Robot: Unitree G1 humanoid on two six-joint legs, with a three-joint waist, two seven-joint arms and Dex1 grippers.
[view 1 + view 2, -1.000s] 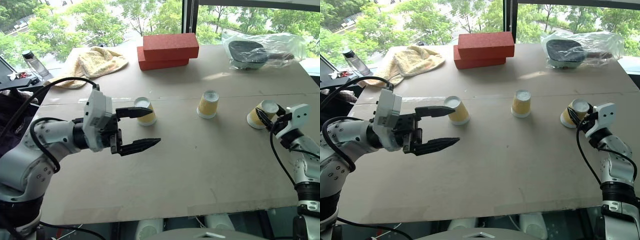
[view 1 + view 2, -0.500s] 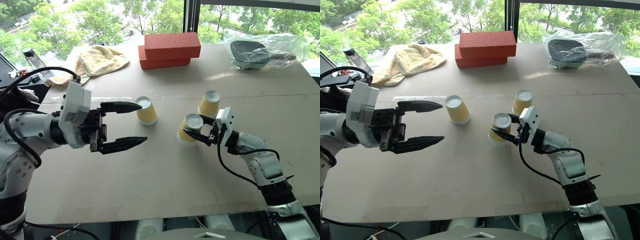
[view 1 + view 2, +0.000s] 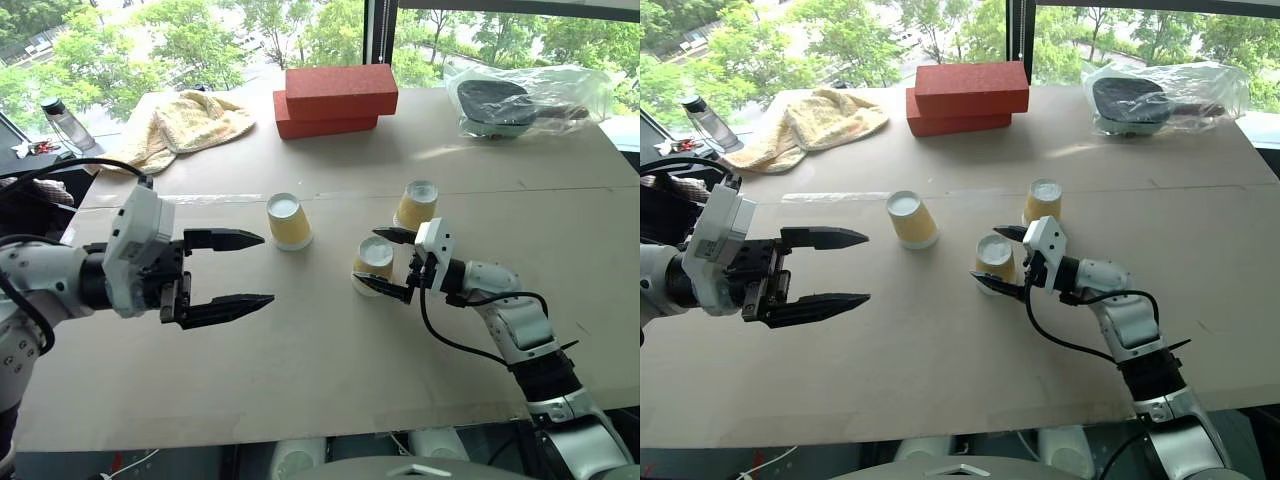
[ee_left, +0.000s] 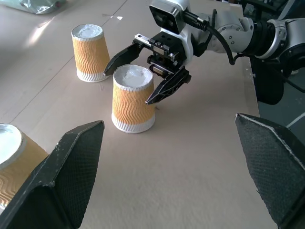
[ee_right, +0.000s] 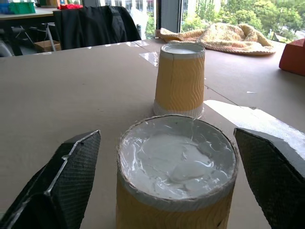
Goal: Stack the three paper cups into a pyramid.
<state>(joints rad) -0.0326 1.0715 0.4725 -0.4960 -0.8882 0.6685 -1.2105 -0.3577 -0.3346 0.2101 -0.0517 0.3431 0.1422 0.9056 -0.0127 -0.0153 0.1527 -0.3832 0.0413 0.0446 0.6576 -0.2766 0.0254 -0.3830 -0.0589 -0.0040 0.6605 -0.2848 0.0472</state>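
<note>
Middle cup (image 3: 374, 263) is set upside down on the counter (image 3: 330, 350) close to the far cup (image 3: 416, 206), presumably as base pair; it stands between the spread right jaws (image 3: 389, 263), apparently untouched. Left jaws (image 3: 240, 270) are spread wide, empty; third cup (image 3: 288, 221) sits just beyond their tips

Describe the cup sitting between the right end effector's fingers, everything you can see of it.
The cup is a small tapered paper cup, mustard-yellow with a wavy embossed wall, standing upside down on the brown table: white flat base up, white rim down. It looks undamaged and upright. It stands just in front of another cup, apart from it. The right end effector brackets it with fingers spread on either side; a gap shows, so it is not gripped.
</note>
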